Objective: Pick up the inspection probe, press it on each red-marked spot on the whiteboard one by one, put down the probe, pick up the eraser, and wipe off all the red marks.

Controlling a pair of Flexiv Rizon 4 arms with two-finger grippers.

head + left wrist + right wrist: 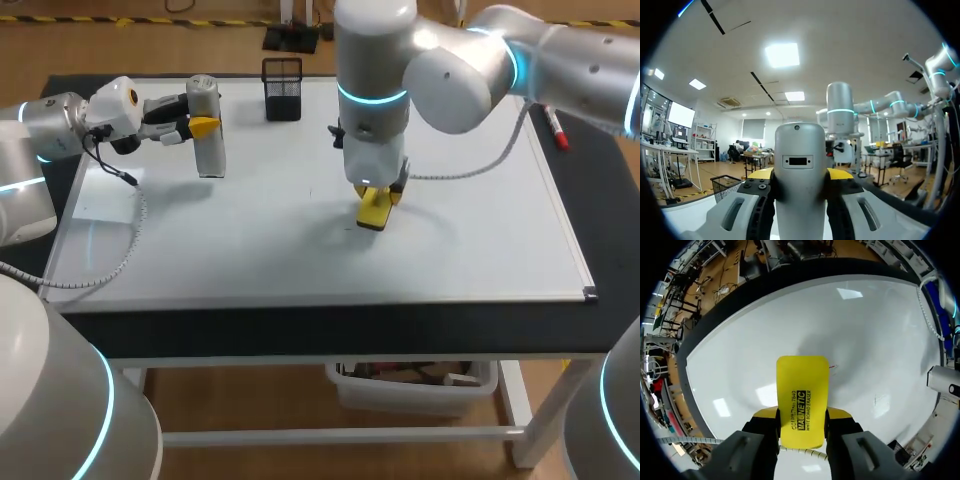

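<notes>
Head view: at upper left, the left tool (200, 127) is clenched around the upright grey inspection probe (208, 152). At centre, the right tool (378, 196) grasps the yellow eraser (372, 213), its end above the whiteboard (280, 250), with a faint red mark (833, 368) just beside it.

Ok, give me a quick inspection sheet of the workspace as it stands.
Surface: whiteboard, one small red mark beside the eraser.
Job's things: probe upright in the left gripper; eraser in the right gripper, just above the board.
Clutter: black mesh holder at the far edge; red marker off the board's right side.
Grippers: left fingers shut on the probe; right fingers shut on the eraser.
Cables: coiled cable on the board by the left arm; grey cable at the right arm.
Surroundings: desks, shelves and chairs; a storage bin under the table.
</notes>
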